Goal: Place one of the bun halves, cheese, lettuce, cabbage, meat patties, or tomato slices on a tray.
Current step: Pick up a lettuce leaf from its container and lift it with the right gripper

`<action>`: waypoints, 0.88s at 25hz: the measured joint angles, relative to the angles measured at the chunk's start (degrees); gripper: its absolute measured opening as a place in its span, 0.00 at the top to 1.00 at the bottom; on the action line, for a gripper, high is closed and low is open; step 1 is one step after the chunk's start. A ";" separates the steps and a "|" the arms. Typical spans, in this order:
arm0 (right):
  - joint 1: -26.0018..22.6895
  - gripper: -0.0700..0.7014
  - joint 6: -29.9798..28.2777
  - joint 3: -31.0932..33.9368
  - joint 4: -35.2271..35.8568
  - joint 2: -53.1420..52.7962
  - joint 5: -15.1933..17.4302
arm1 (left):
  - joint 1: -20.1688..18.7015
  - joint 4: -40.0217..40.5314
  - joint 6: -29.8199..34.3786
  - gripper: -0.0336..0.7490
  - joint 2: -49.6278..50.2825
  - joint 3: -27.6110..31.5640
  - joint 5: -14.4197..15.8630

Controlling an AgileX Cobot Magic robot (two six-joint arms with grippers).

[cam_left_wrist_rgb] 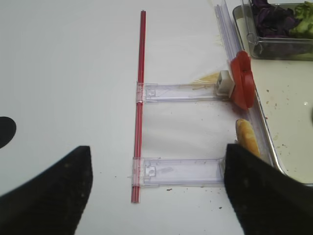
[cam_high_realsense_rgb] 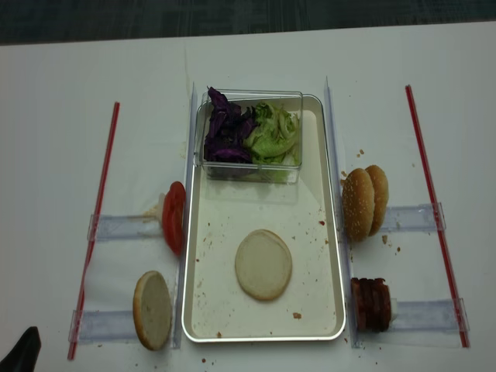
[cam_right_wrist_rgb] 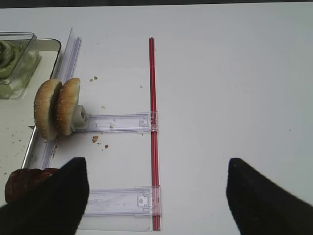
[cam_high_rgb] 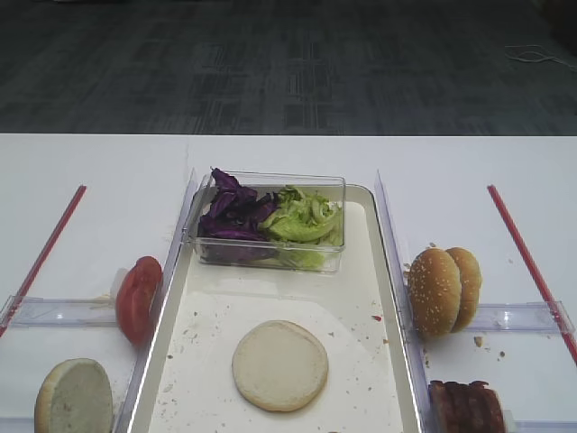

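Right gripper (cam_right_wrist_rgb: 156,196): jaws spread wide, empty, fingers tilted well off straight down. Left gripper (cam_left_wrist_rgb: 156,191): jaws likewise spread wide, empty.

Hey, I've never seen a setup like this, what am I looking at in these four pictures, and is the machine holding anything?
It is a two-armed robot at a white table, laid out for building a burger. Two pictures look down from above; the other two come from cameras on each wrist, so the dark shapes at their bottom edges are the gripper fingers.

In the middle sits the tray, with one bun half lying cut face up on it. At its far end a clear tub holds purple cabbage and green lettuce. Left of the tray, clear holders prop up tomato slices and another pale bun half. On the right stand two sesame bun tops and the meat patties.

The left gripper and right gripper both stand open and hold nothing.
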 joint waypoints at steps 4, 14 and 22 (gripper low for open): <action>0.00 0.12 0.00 0.00 0.00 0.00 0.00 | 0.00 0.00 0.00 0.26 0.00 0.00 0.00; 0.00 0.17 -0.10 0.00 0.00 0.00 0.00 | 0.00 0.00 0.00 0.26 0.00 0.00 0.00; 0.00 0.17 -0.67 0.00 0.21 9.23 0.00 | 0.00 0.00 0.00 0.26 0.00 0.00 0.00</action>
